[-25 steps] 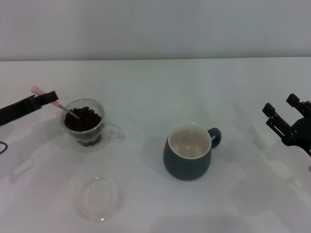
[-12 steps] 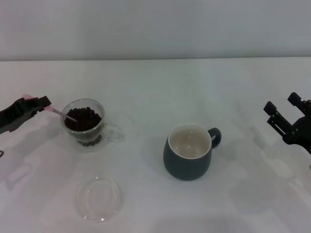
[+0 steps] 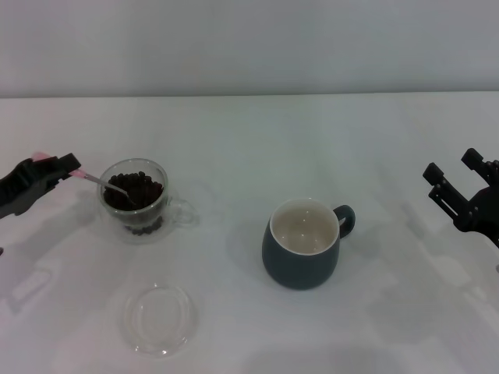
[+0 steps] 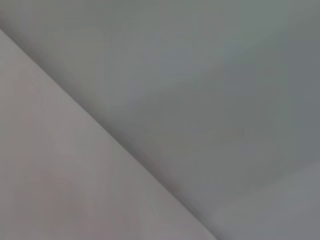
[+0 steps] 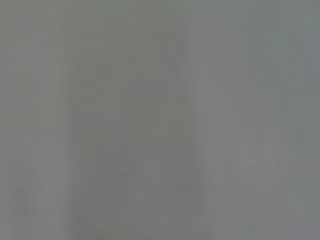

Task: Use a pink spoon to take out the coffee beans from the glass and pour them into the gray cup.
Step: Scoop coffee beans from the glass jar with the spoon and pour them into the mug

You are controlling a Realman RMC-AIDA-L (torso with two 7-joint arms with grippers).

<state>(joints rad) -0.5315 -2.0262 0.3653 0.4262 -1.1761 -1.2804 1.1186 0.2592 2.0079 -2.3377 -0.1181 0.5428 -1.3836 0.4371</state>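
In the head view my left gripper point(image 3: 64, 167) is at the left edge, shut on the pink spoon point(image 3: 92, 179). The spoon slants down to the right, its metal bowl dipped among the coffee beans point(image 3: 134, 192) in the glass point(image 3: 132, 204), which stands at the left of the table. The gray cup point(image 3: 304, 244) stands right of centre, its cream inside bare and its handle toward the right. My right gripper point(image 3: 458, 187) hangs open at the far right edge, away from everything. Both wrist views show only blank grey surfaces.
A flat clear glass dish point(image 3: 159, 318) lies near the front edge, below the glass. The white table point(image 3: 249, 140) runs back to a pale wall.
My left gripper has pulled back to the left and dropped slightly, so the spoon lies flatter with its bowl still in the beans. The right arm has not moved.
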